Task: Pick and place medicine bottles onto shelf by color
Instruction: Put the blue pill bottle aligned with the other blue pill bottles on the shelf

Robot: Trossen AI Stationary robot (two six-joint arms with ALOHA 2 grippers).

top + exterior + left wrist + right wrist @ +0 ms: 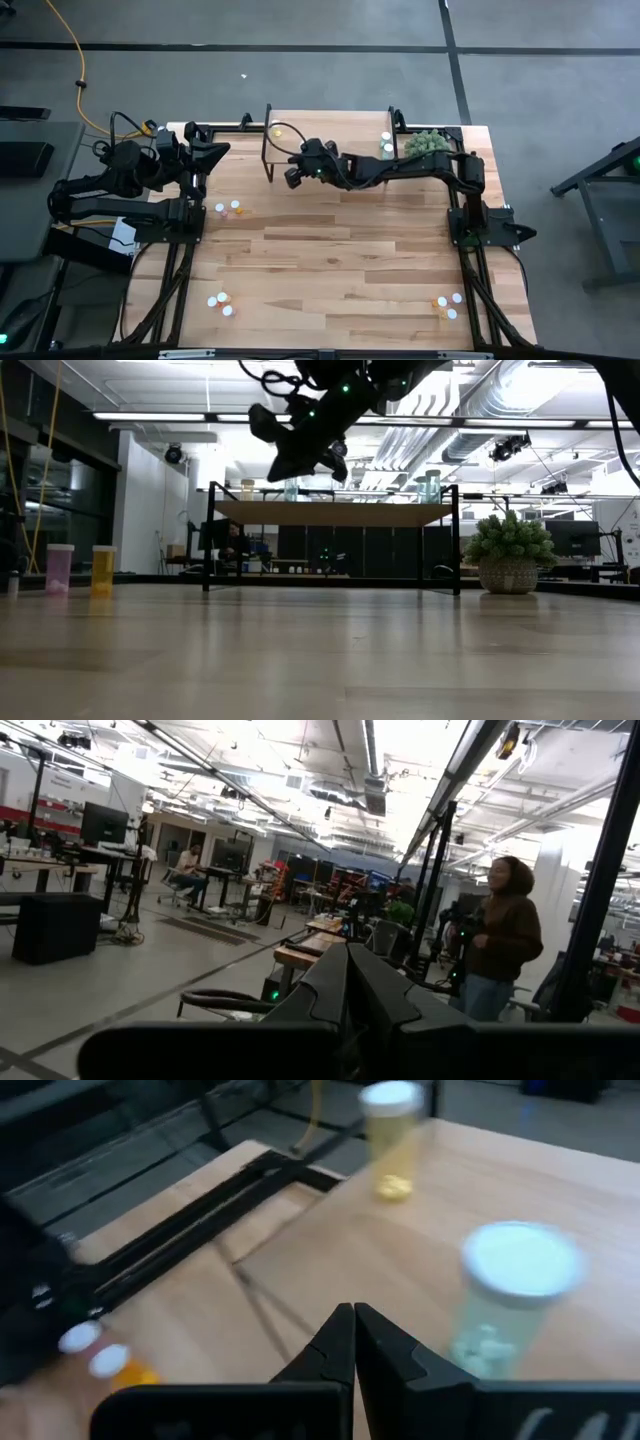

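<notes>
We've a few bottles (392, 1138) on the shelf (330, 120); most remain on the table. Right gripper (352, 1320) fingers pinched together, empty, pale bottle (510, 1295) just beyond them. Left gripper (348, 970) closed, parked.

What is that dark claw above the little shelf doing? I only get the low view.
Observer: That is the right gripper. Its wrist camera shows it shut and holding nothing, over the shelf.
Operator: Is anything on the shelf already?
Observer: Yes. That camera shows a yellow bottle and a pale teal bottle standing apart on its top.
Operator: I see only two bottles on the table. Are there more?
Observer: From above, the medicine bottles sit in three small groups: one near the left arm and two at the near corners.
Operator: Where is the other arm?
Observer: The left gripper is pulled back at the table's left edge, shut.
</notes>
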